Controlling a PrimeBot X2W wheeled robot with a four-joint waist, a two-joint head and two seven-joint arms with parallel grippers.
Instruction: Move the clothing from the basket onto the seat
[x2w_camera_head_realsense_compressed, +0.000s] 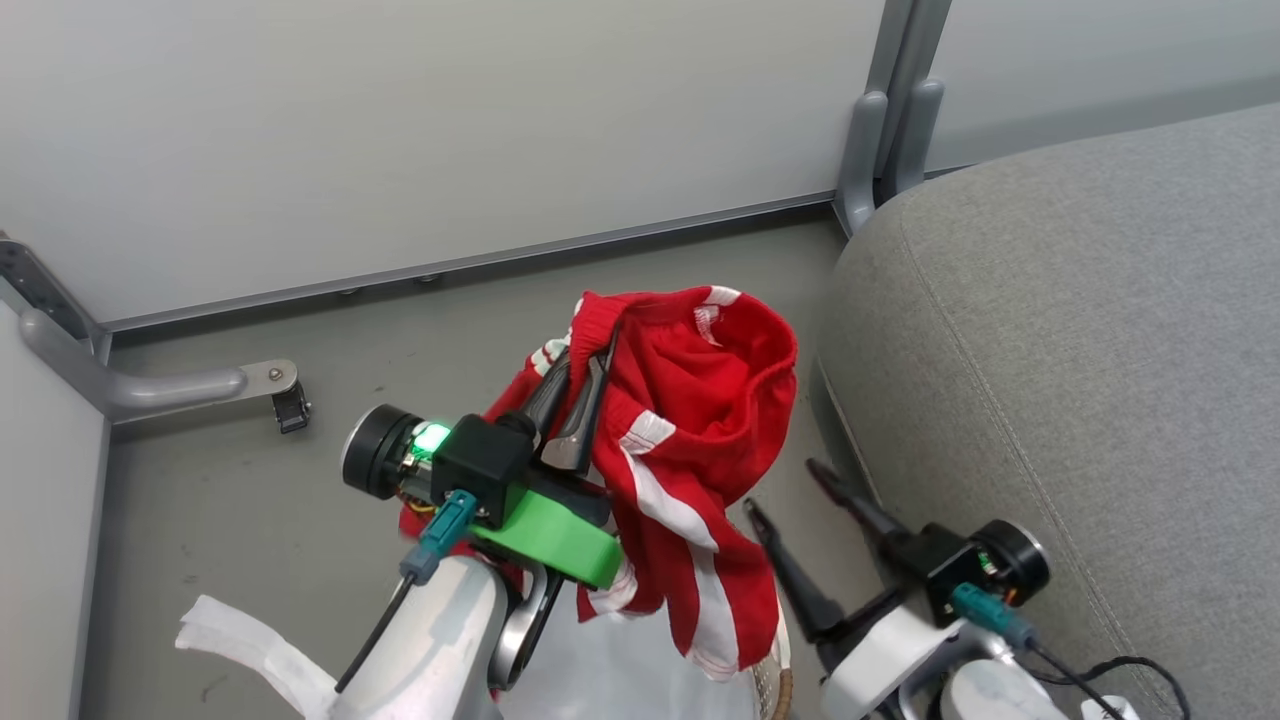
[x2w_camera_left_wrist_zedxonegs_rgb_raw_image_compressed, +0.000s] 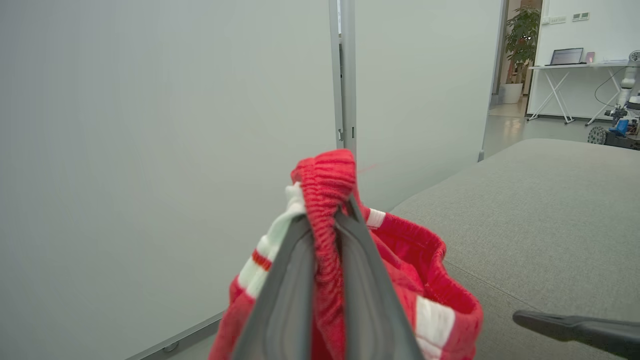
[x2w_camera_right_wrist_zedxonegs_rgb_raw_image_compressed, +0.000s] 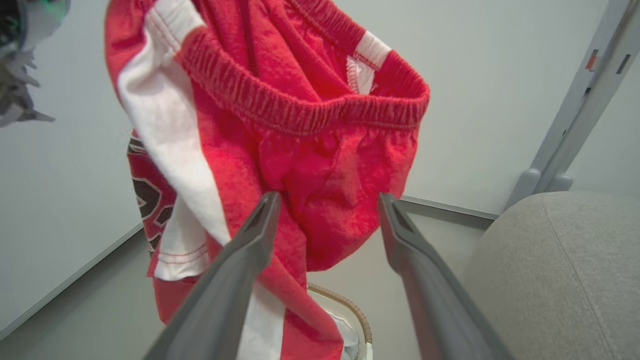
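Head view: my left gripper (x2w_camera_head_realsense_compressed: 590, 350) is clamped on the red clothing (x2w_camera_head_realsense_compressed: 700, 420), pinching its gathered elastic edge. The cloth hangs in the air, red with broad white stripes, and its lower end trails over the basket (x2w_camera_head_realsense_compressed: 783, 690) at the bottom edge. A white strip (x2w_camera_head_realsense_compressed: 240, 640) sticks out at lower left. My right gripper (x2w_camera_head_realsense_compressed: 783, 488) is spread wide with nothing in it. It sits just beside the hanging cloth, near the side of the grey sofa cushion (x2w_camera_head_realsense_compressed: 1080, 350). Grey floor (x2w_camera_head_realsense_compressed: 250, 500) and a pale wall panel (x2w_camera_head_realsense_compressed: 400, 150) lie behind.

Left wrist view: both fingers squeeze the ribbed red band, with a white stripe on its left. The cushion top lies beyond, to the right, and no cloth is on it.

Right wrist view: the clothing hangs above and before my open fingers, its waistband gaping like a loop. Dark lettering shows on a lower fold. I cannot tell whether the left finger touches the cloth. The basket's brown rim is below.
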